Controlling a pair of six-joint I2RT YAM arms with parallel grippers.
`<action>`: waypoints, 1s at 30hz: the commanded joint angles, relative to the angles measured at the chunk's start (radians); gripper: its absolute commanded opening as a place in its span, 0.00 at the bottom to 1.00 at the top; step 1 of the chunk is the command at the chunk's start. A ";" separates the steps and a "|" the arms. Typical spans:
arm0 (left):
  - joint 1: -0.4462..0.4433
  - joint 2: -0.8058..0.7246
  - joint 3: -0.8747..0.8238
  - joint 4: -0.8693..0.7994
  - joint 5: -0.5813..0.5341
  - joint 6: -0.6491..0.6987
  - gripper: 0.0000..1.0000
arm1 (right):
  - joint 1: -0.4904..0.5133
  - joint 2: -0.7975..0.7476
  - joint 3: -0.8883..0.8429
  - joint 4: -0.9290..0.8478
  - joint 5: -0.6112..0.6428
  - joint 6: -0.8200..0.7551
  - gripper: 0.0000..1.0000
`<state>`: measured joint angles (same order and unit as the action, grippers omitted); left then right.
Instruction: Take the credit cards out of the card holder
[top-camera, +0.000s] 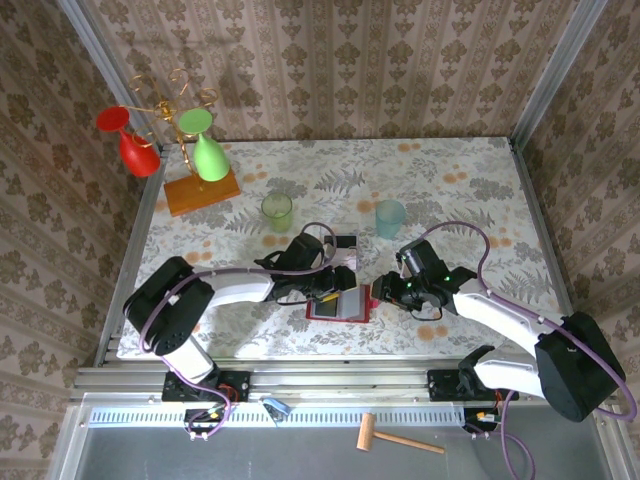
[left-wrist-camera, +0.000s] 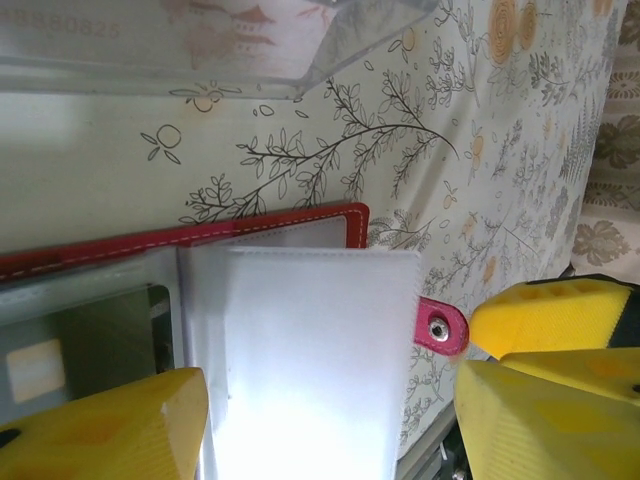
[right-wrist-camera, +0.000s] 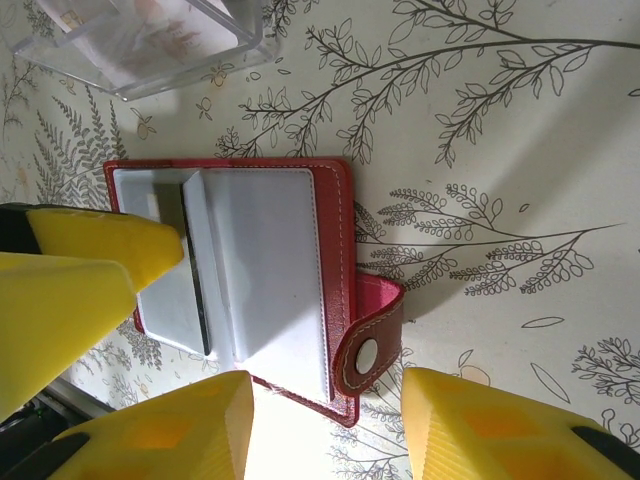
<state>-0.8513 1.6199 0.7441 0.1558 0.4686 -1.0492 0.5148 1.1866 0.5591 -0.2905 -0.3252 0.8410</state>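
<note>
- On the left I am bringing the left gripper (top-camera: 322, 283) in over the open card holder (top-camera: 338, 304). Its jaws are standing apart and grasping nothing, with an upright clear pocket leaf (left-wrist-camera: 300, 350) rising between the yellow fingers (left-wrist-camera: 110, 430). I judge this is how I am lining up to part the pockets and reach a card
- Beside the left finger, a dark credit card (left-wrist-camera: 95, 335) with a pale square patch appears to be sitting inside a greyish pocket, so I am reading at least 1 card as not yet out
- In the middle the card holder is lying opened flat on the flowered table (top-camera: 470, 190), near the front edge and between the 2 grippers. It is showing a red stitched border, milky clear leaves standing up like pages, and a small red tab (right-wrist-camera: 370, 345) with a metal snap sticking out to one side
- Just beyond it a pale clear-edged piece (top-camera: 345, 246) is lying on the cloth, and I cannot tell whether it is a card
- On the right the right gripper (top-camera: 385, 290) is hanging unclenched and empty, its jaws straddling the holder's edge beside the snap tab. I judge it is placed there to steady the thin wallet while the other arm is working, though I cannot tell whether it is touching the leather
</note>
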 joint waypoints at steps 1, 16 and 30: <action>-0.003 -0.031 0.013 -0.037 -0.019 0.033 0.67 | -0.005 0.006 0.003 0.010 -0.021 0.007 0.43; 0.032 -0.109 -0.050 -0.016 -0.043 0.023 0.65 | -0.002 0.160 0.032 0.061 -0.044 -0.027 0.47; 0.080 -0.238 -0.143 -0.050 -0.083 0.021 0.64 | -0.002 0.290 0.113 0.054 -0.019 -0.083 0.21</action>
<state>-0.7818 1.4155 0.6167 0.1402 0.4061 -1.0424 0.5148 1.4528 0.6365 -0.2344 -0.3626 0.7826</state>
